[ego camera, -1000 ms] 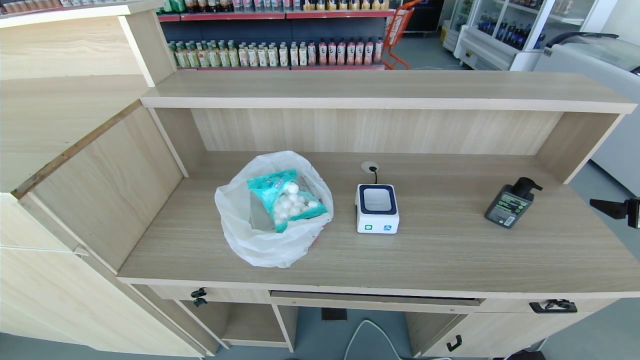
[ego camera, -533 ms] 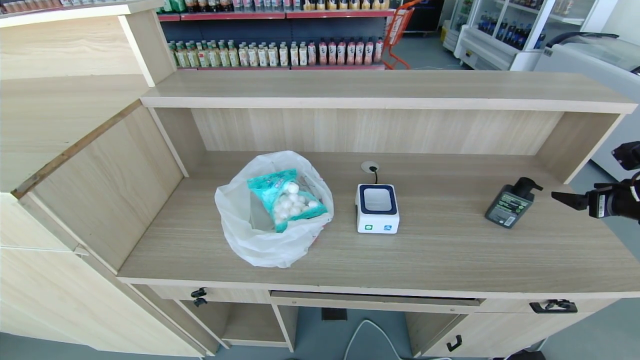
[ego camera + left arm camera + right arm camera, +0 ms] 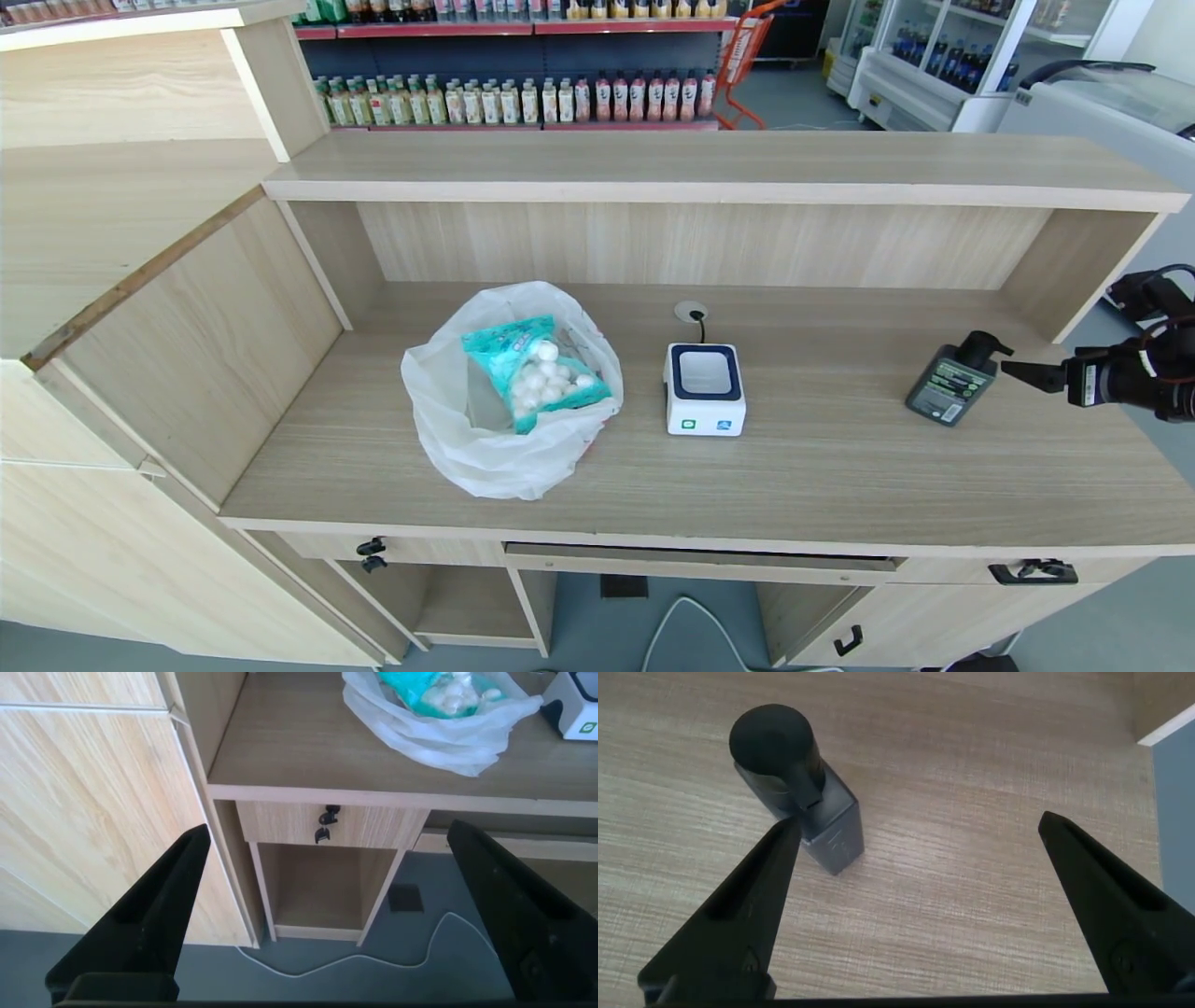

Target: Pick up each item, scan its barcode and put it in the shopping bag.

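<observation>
Hovering at far right, the released right hand (image 3: 1032,375) should straddle the dark square plastic pump bottle (image 3: 945,385) below its spout before closing.

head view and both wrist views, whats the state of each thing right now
shopping bag: open at the top, slumped on the counter
teal packet: inside the bag
scanner: flat on the counter, window up, cable plugged in behind
pump bottle: standing on the counter, not gripped
right claw: open, empty, just short of the bottle
left claw: open, empty, low in front of the counter
</observation>
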